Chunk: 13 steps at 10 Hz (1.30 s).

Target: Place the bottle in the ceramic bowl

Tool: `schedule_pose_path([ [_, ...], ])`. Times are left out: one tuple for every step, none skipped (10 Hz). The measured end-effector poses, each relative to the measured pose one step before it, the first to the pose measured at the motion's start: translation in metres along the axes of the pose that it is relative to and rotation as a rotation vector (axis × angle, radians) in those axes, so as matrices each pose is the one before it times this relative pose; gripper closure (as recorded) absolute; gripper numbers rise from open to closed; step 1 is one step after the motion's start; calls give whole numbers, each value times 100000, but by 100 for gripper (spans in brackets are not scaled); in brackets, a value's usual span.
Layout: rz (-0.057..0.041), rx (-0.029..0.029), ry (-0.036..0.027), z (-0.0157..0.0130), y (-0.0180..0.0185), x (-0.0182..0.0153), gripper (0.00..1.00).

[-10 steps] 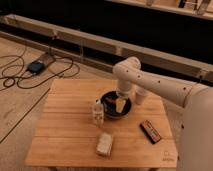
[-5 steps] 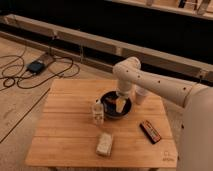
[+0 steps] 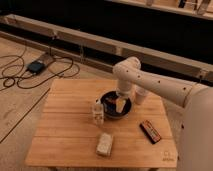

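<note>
Floor, far left: a small black box (image 3: 36, 66) lies among dark cables (image 3: 17, 80), well apart from the table.
Table: one light wooden slatted table (image 3: 65, 135) carries everything else.
Bottle: one small clear bottle (image 3: 98, 112) with a pale label stands upright on the table, just beside the near-left rim of the bowl. It is outside the bowl.
Bottle and pincer: the bottle is left of the gripper and slightly nearer. The two are close but apart, and the bowl's rim lies between them. Nothing holds the bottle.
Block: one beige rectangular block (image 3: 104, 144) lies flat, near of the bottle, toward the table's near edge.
Bowl: one round, dark, glossy ceramic bowl (image 3: 108, 98) sits about mid-table.
Gripper: one gripper (image 3: 121, 103) hangs low over the bowl's right half, pointing down into it.
Gripper state: cannot tell whether it is open or closed. A pale shape shows at its tip inside the bowl, too unclear to name.
Cup: one white cup (image 3: 142, 96) stands just right of the bowl, on the far side.
Bar: one dark flat bar (image 3: 150, 131) with a reddish stripe lies near-right on the table, apart from the bowl.
Arm: one white arm (image 3: 160, 87) reaches in from the right.
</note>
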Motion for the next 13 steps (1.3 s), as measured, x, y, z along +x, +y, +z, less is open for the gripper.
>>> schedule_pose_path([
  [-1, -2, 1, -1, 0, 0, 34],
  [0, 1, -3, 2, 0, -2, 34],
  [1, 0, 6, -2, 0, 2, 34],
  [-5, -1, -4, 2, 0, -1, 34],
  [8, -3, 0, -3, 2, -4, 34],
  [-4, 9, 0, 3, -3, 4, 34],
  [-3, 21, -13, -20, 4, 10, 34],
  [-1108, -52, -252, -336, -164, -16, 34],
  [-2385, -394, 11, -717, -405, 171, 34],
  [-3512, -838, 36, -838, -693, 274, 34],
  [-3745, -826, -117, -741, -895, 388, 34],
  [-4299, -1000, 100, -922, -1132, 571, 34],
  [-3063, -847, 226, -542, -860, 468, 34],
])
